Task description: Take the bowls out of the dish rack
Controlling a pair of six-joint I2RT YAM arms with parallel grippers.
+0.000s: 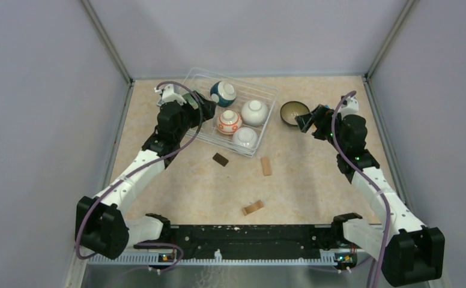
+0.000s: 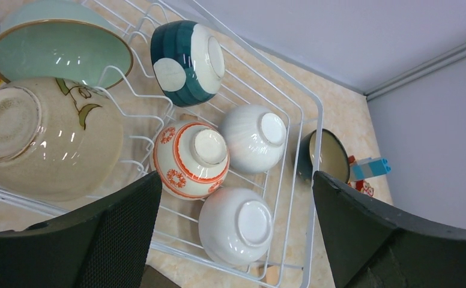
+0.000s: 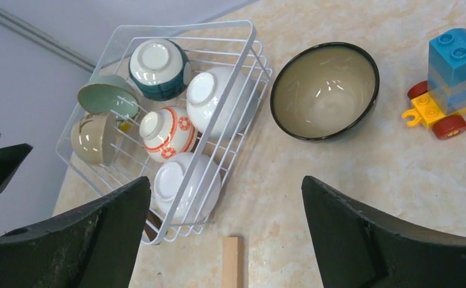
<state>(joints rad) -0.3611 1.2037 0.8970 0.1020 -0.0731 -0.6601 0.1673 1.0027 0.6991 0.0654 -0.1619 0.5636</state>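
Observation:
The white wire dish rack [image 1: 266, 123] stands at the back of the table. It holds upturned bowls: teal-and-white [image 1: 223, 93], orange-patterned [image 1: 229, 122], and two white [image 1: 254, 112] [image 1: 245, 138]. The left wrist view also shows a pale green bowl [image 2: 59, 54] and a beige bowl [image 2: 38, 138] on their sides. A dark bowl [image 1: 294, 113] with a beige inside sits upright on the table right of the rack. My left gripper [image 2: 236, 180] hangs open over the rack's left side. My right gripper [image 3: 224, 183] is open and empty just right of the dark bowl [image 3: 325, 90].
Two light wooden blocks [image 1: 267, 165] [image 1: 252, 207] and a dark one [image 1: 220, 159] lie on the table in front of the rack. A toy brick car [image 3: 450, 78] sits near the dark bowl. Grey walls close in the back and sides.

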